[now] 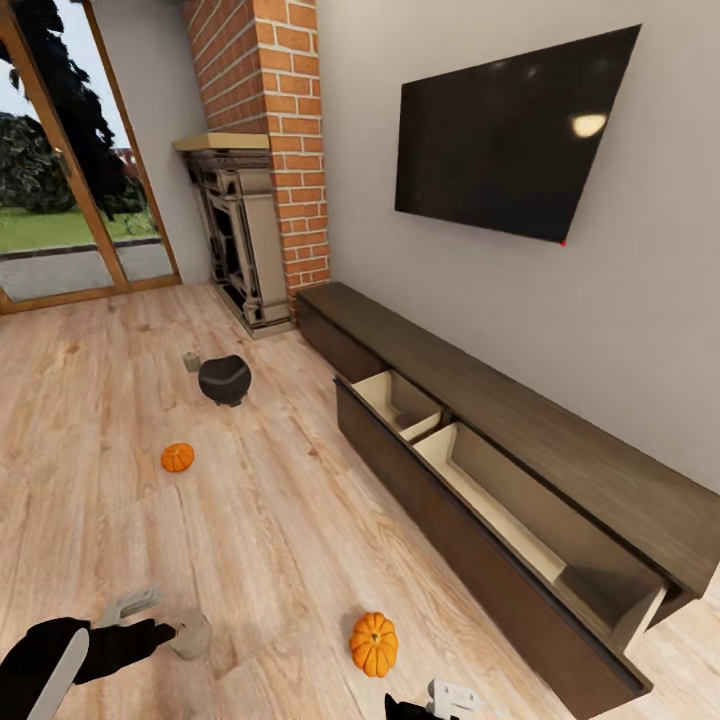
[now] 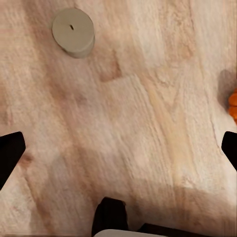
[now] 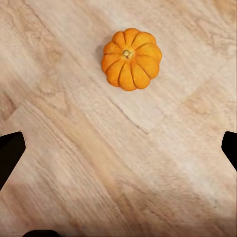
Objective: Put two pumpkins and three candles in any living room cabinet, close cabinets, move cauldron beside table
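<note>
Head view looks over a pale wood floor [image 1: 270, 520] toward a grey wall with a dark television [image 1: 510, 130] and a brick chimney [image 1: 270, 130] above a fireplace [image 1: 235, 240]. Along the wall runs the long dark brown cabinet [image 1: 560, 440], its wide front pulled out so the pale beige compartments lie open from above. A near pumpkin [image 1: 373, 643] sits on the floor just in front of the cabinet's open front, and a second pumpkin [image 1: 177, 457] lies farther out on the floor, well apart from it. The black cauldron [image 1: 224, 379] stands on the floor nearer the fireplace, with a small candle [image 1: 191, 361] just beside it. Another candle [image 1: 190, 634] stands right by the left gripper [image 1: 150, 625] at the lower edge. Left wrist view shows that candle [image 2: 73, 32] upright on the boards ahead of widely spread fingertips [image 2: 10, 153], nothing between them. Right wrist view shows the near pumpkin [image 3: 131, 59] stem-up ahead of the right gripper [image 3: 118, 153], its jaws likewise spread wide and empty.
</note>
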